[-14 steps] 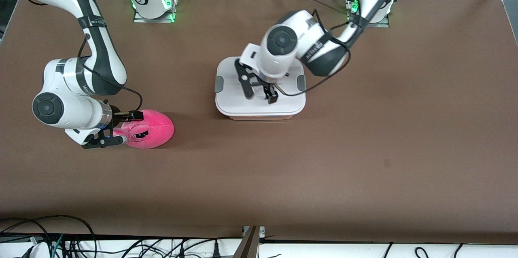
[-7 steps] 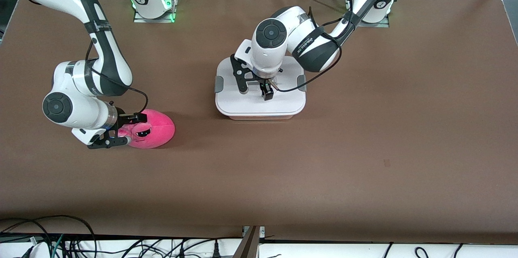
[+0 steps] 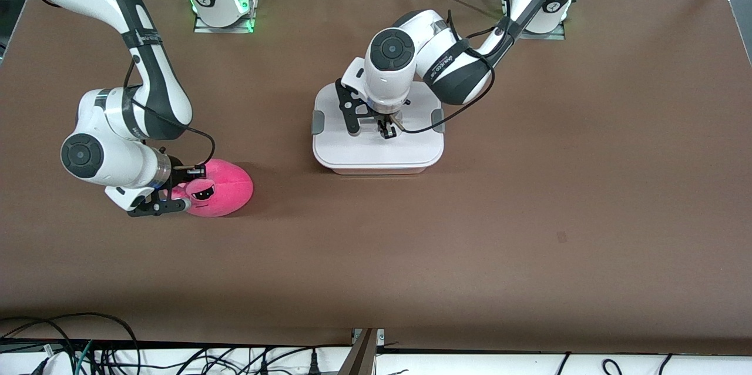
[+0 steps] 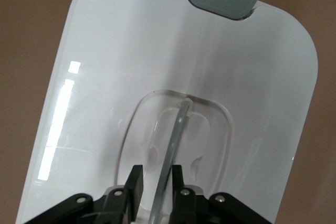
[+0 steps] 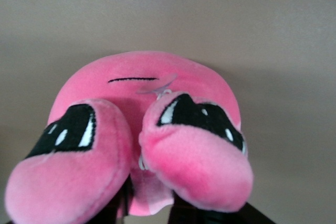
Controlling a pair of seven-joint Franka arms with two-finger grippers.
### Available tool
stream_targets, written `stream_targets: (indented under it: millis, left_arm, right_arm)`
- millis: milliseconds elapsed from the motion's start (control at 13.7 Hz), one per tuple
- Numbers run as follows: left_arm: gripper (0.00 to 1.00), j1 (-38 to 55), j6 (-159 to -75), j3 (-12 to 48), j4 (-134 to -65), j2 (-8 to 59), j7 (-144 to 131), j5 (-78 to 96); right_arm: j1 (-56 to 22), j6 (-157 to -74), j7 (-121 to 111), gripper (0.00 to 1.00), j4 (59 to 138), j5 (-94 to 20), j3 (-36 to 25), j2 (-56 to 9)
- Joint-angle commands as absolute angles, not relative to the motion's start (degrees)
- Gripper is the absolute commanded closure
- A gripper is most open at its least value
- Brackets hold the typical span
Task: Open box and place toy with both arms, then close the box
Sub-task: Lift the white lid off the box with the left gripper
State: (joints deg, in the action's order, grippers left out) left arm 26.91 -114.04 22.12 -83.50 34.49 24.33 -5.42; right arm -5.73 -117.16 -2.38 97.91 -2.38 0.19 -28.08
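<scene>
Brown table (image 3: 529,187): left gripper (image 3: 385,131) pinching box (image 3: 378,151) lid handle (image 4: 173,140); right gripper (image 3: 187,187) squeezing toy (image 3: 226,187).

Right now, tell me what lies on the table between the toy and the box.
Nothing: in the front view only bare brown table separates the pink toy from the box.

A robotics lab — brown-covered table (image 3: 529,187), bolted arm bases (image 3: 223,7) (green-lit), cables (image 3: 88,351) along its edge.

Hot-pink toy (image 3: 220,188); white-lidded box (image 3: 376,151), grey clips.
</scene>
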Motion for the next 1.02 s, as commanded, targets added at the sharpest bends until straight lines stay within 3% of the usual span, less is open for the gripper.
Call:
stream_targets:
  millis: [0, 364, 656, 947]
  left_arm:
    - [1.00, 26.9, -113.5, 22.2, -84.3, 33.7, 25.2, -6.5]
    - [1.00, 26.5, -112.2, 24.2, -83.8, 30.4, 24.7, -6.0]
    - [1.00, 24.6, -102.5, 24.3, -82.6, 25.7, 25.4, -4.4]
    - [1.00, 15.9, -92.9, 24.2, -81.9, 23.7, 32.4, -4.2]
  right_arm:
    - [-5.7, -118.1, -2.8, 1.00, 98.5, -3.7, 0.2, -28.0]
    - [-5.7, -118.0, -2.8, 1.00, 98.2, -3.7, 0.2, -28.0]
    - [-5.9, -117.0, -3.0, 1.00, 96.6, -3.6, 0.2, -26.6]
    - [-6.0, -110.3, -2.3, 1.00, 94.8, -3.7, 2.8, -21.6]
